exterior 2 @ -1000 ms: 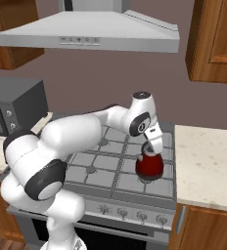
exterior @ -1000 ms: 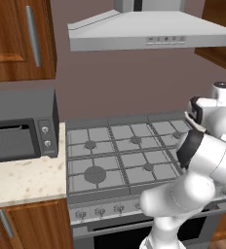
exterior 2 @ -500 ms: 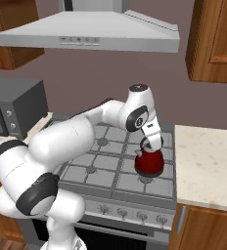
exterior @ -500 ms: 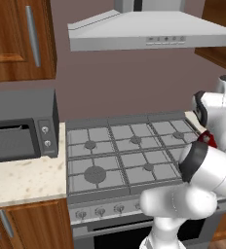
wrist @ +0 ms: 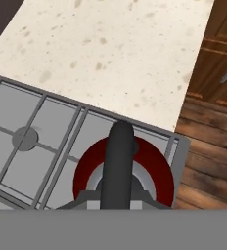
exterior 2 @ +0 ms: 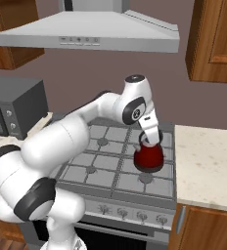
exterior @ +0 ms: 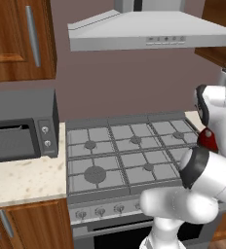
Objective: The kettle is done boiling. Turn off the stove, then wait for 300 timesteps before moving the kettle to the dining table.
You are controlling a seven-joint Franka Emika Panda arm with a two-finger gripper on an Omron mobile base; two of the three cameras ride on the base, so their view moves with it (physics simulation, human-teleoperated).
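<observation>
Kettle shows in the left base view as a red sliver at the stove's right edge, mostly hidden behind the white arm. From the right base view it hangs just above the stove's right-hand burners, the hand pinched shut on its dark handle. Looking down from the hand view, the kettle sits over the stove's corner beside the speckled worktop.

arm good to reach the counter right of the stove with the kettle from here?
Probably yes. The hand is shut on the kettle handle at the stove's right edge, and the beige counter lies right beside it with nothing standing in between.
</observation>
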